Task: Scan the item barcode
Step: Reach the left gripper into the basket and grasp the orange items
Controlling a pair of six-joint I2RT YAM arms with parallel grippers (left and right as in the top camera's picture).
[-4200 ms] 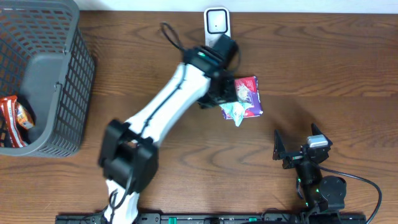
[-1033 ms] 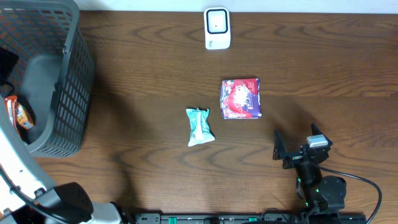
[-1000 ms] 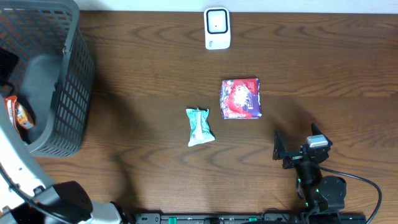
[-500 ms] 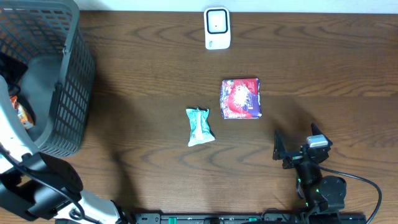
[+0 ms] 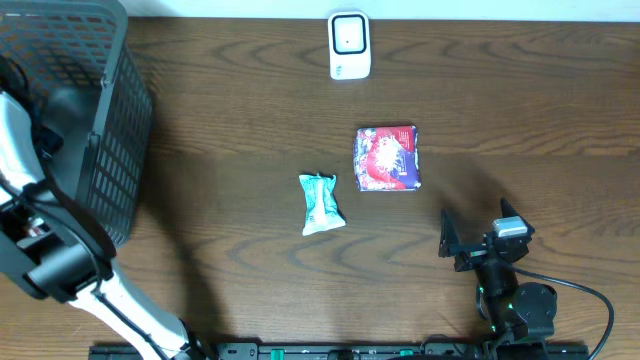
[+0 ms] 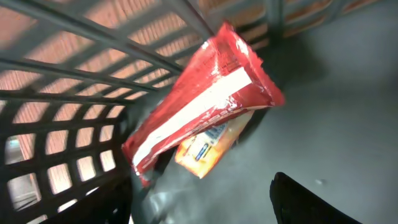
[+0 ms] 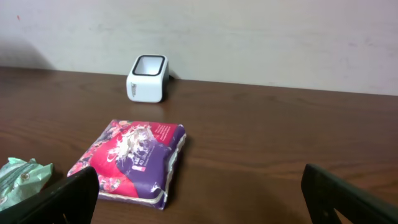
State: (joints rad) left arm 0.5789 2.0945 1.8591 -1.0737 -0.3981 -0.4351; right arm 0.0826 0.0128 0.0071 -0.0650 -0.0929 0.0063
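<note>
1. A dark brown wooden table (image 5: 250,110) with clear grain carries everything.
2. A grey mesh basket (image 5: 120,130) stands at its far left corner, partly cut off by the edge of the overhead view.
3. A small white scanner (image 5: 349,45) stands at the far edge, about mid-width, close to the wall.
4. A red-and-purple packet (image 5: 388,158) lies flat near the middle, on the robot's side of the scanner and slightly right of it.
5. A crumpled teal packet (image 5: 321,203) lies near it to the left, a little closer to the robot, the two apart.
</note>
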